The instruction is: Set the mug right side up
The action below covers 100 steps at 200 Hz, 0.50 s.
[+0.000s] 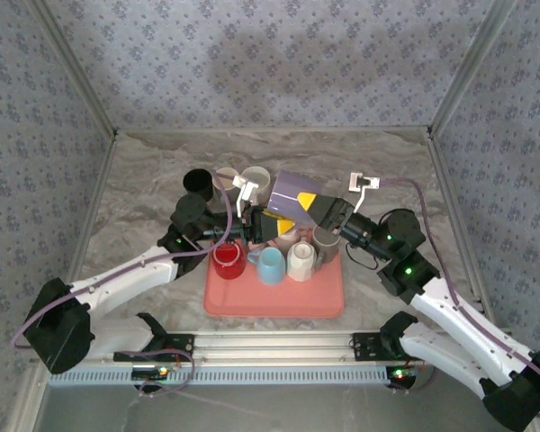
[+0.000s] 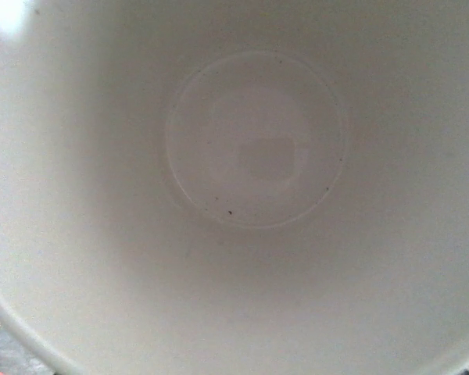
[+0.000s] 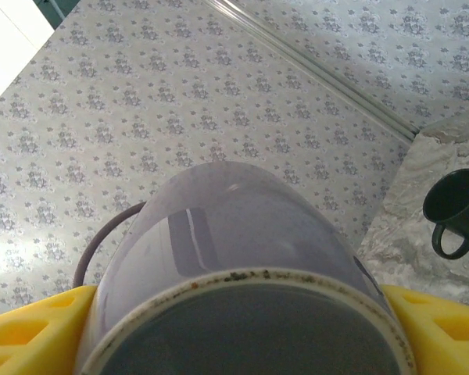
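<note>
On one red tray (image 1: 274, 304), five mugs (image 1: 301, 261); behind it, one black mug (image 1: 197, 183).

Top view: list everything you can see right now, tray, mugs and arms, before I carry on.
tray: 1, salmon red, table centre, near the arm bases
red mug: 1, red, tray's left end
blue mug: 1, light blue, on tray, right of red mug
white mug: 1, white, on tray, right of blue mug
pale mug: 1, pale, on tray, behind white mug
grey mug: 1, grey, tray's far right corner
dark mug: 1, black, on table behind tray, left
pale mugs: 2, whitish, on table right of dark mug
purple mug: 1, lavender, lifted over tray's far edge
table: 1, grey marble
left gripper: 1, dark, shut, over tray's far edge
right gripper: 1, yellow fingers, shut on purple mug
</note>
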Each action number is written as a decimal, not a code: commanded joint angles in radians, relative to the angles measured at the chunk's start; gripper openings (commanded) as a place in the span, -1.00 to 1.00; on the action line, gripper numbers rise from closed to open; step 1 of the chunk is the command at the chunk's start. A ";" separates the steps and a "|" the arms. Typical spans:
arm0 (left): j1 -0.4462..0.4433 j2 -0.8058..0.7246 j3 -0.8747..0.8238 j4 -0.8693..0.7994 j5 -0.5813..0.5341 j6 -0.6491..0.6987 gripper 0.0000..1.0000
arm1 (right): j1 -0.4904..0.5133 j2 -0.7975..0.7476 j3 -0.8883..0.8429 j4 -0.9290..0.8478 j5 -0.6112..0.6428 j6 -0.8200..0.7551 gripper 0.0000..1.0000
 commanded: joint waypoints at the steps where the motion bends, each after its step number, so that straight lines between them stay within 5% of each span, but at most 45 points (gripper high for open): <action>1: -0.007 -0.052 0.056 -0.016 -0.011 0.069 -1.00 | 0.002 -0.061 0.001 -0.012 0.039 -0.070 0.04; 23: -0.007 -0.063 0.058 -0.045 -0.025 0.090 -1.00 | -0.005 -0.108 0.002 -0.078 0.063 -0.114 0.54; 65: -0.007 -0.094 0.095 -0.200 -0.087 0.200 -1.00 | -0.022 -0.200 0.016 -0.242 0.098 -0.200 0.99; 100: -0.007 -0.058 0.163 -0.273 -0.080 0.247 -1.00 | -0.054 -0.259 0.022 -0.310 0.100 -0.227 1.00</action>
